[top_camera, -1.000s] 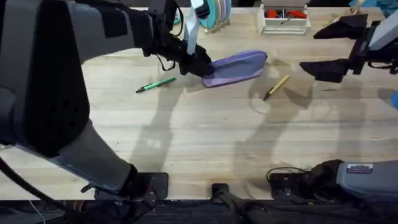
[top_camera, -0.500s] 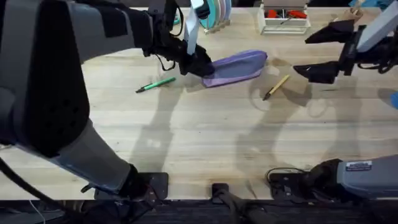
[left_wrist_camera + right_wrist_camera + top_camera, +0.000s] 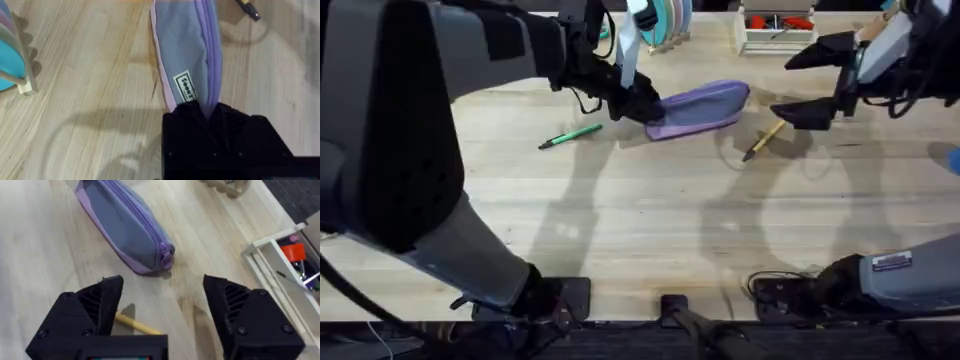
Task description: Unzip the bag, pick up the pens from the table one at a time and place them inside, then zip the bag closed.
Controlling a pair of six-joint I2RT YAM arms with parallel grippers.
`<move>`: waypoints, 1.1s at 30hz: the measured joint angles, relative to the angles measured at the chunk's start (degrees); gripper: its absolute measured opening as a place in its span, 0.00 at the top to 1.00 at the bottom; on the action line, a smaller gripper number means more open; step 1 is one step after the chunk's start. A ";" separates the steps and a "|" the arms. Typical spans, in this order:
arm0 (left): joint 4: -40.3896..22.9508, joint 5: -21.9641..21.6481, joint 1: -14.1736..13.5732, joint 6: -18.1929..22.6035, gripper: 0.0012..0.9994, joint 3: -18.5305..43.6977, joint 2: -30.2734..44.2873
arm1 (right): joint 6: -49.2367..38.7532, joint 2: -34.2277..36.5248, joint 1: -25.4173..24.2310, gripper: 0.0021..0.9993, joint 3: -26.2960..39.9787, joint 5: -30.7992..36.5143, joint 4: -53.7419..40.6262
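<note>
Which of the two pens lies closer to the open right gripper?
The tan-yellow pen, just right of the bag, under the right gripper. The green pen lies left of the bag.

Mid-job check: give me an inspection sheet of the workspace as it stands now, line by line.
Surface: table, pale planks, bare in the near half.
Job's things: bag zipped shut; green pen lies to its left, yellow pen to its right, both on the table.
Clutter: white tray with red items at the far edge; a rack of coloured discs beside it.
Grippers: left hand shut on the bag's left end; right hand open above the yellow pen.
Cables: dark leads by the arm bases.
Surroundings: dark floor beyond the table's far edge.
</note>
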 joint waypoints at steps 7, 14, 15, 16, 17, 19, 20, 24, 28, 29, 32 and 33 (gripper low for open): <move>-0.02 0.00 0.00 0.00 0.96 0.00 0.00 | -0.02 2.98 2.80 0.05 0.04 0.00 4.91; -0.02 0.00 0.00 0.00 0.96 0.00 0.00 | -0.01 6.96 5.77 0.07 0.04 0.00 9.25; -0.02 0.00 0.00 0.00 0.96 0.00 0.00 | 0.00 7.41 6.22 0.07 0.04 0.02 9.49; -0.02 0.00 0.00 0.00 0.96 0.00 0.00 | 0.00 7.84 6.71 0.08 0.04 0.02 9.70; -0.02 0.00 0.00 0.00 0.96 0.00 0.00 | -0.01 8.11 7.14 0.08 0.04 0.02 9.92; -0.02 0.00 0.00 0.00 0.96 0.00 0.00 | -0.02 8.44 8.06 0.11 0.04 0.11 11.12; -0.02 0.00 0.00 0.00 0.96 0.00 0.00 | 0.00 8.55 8.40 0.11 0.04 0.14 11.68; -0.01 0.00 0.00 0.00 0.96 0.00 0.00 | -0.02 8.63 9.03 0.12 0.04 0.15 13.14; -0.02 0.00 0.00 0.00 0.96 0.00 0.00 | -0.02 8.64 9.03 0.12 0.04 0.17 13.12; -0.02 0.00 0.00 0.00 0.96 0.00 0.00 | 0.00 8.66 9.03 0.13 0.04 0.17 13.06; -0.02 0.00 0.00 0.00 0.96 0.00 0.00 | -0.01 8.66 9.03 0.15 0.04 0.17 12.96; -0.02 0.00 0.00 0.00 0.96 0.00 0.00 | -0.02 8.77 9.03 0.17 0.04 0.15 12.77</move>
